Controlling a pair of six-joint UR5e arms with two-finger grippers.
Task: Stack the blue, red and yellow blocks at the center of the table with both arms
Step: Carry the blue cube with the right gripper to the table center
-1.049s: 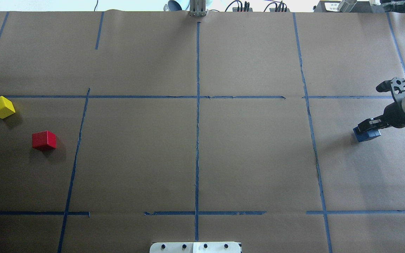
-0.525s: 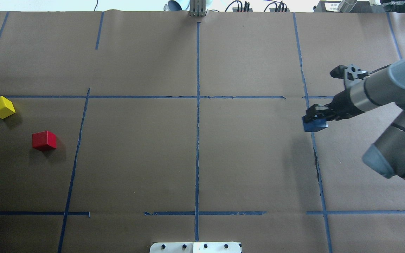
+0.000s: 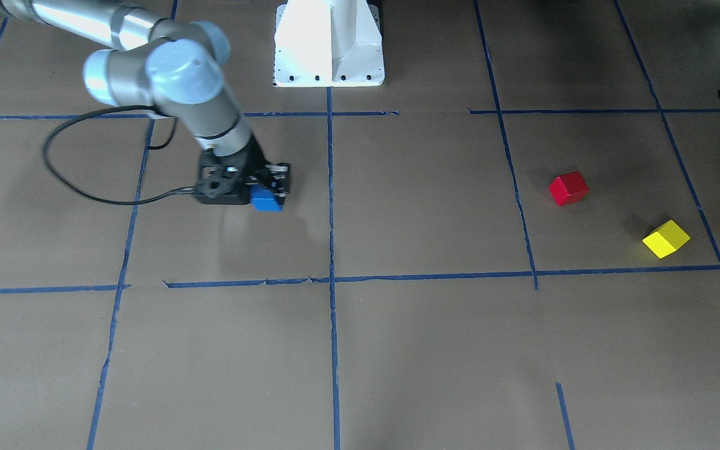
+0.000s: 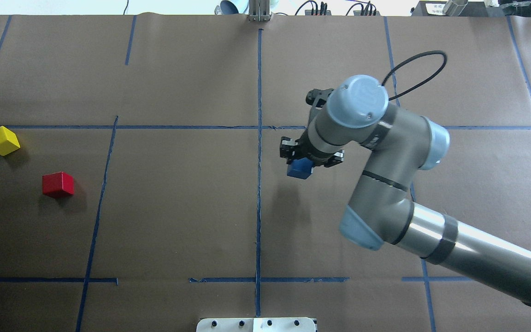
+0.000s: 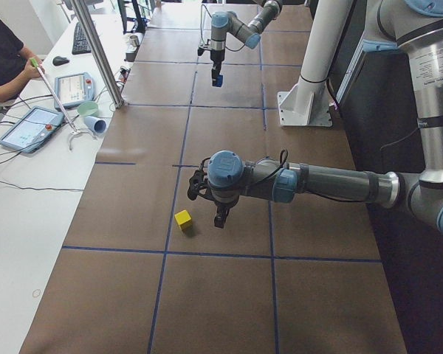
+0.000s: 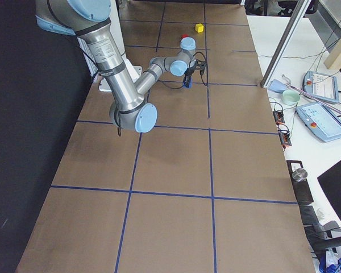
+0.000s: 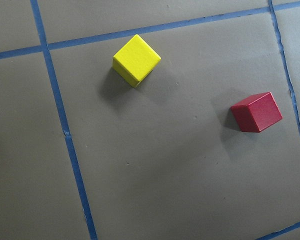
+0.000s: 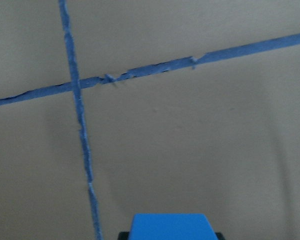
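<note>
Right arm (image 4: 385,152), silver-grey tubular with pale blue joint caps, reaches in over the middle of the brown paper-covered bench (image 4: 178,221). Its black two-finger right pincer (image 4: 303,162) is clamped on the small matte blue cube (image 4: 299,168). The cube is held clear of the bench and its shadow falls apart from it. It sits just right of the centre blue tape line (image 4: 259,92) and just below the cross line. It is equal-sided with no long axis, and its edges are turned a little off the tape grid. A black cable (image 4: 413,60) loops behind the wrist.

The small matte red cube (image 4: 58,184) and the small matte yellow cube (image 4: 2,140) rest on the bench at its far left, near each other but apart. Both are turned diagonal to the tape lines.

The overhead view shows only the right arm. The exterior left view adds the left arm (image 5: 317,181), with the left pincer (image 5: 220,217) hanging near the yellow cube. I cannot tell whether it is open or closed. The left wrist view gives just those two cubes and tape. The right wrist view catches the blue cube's top face at its lower edge, with a tape crossing ahead. The front-facing view shows the white boxy pedestal (image 3: 329,44).
</note>
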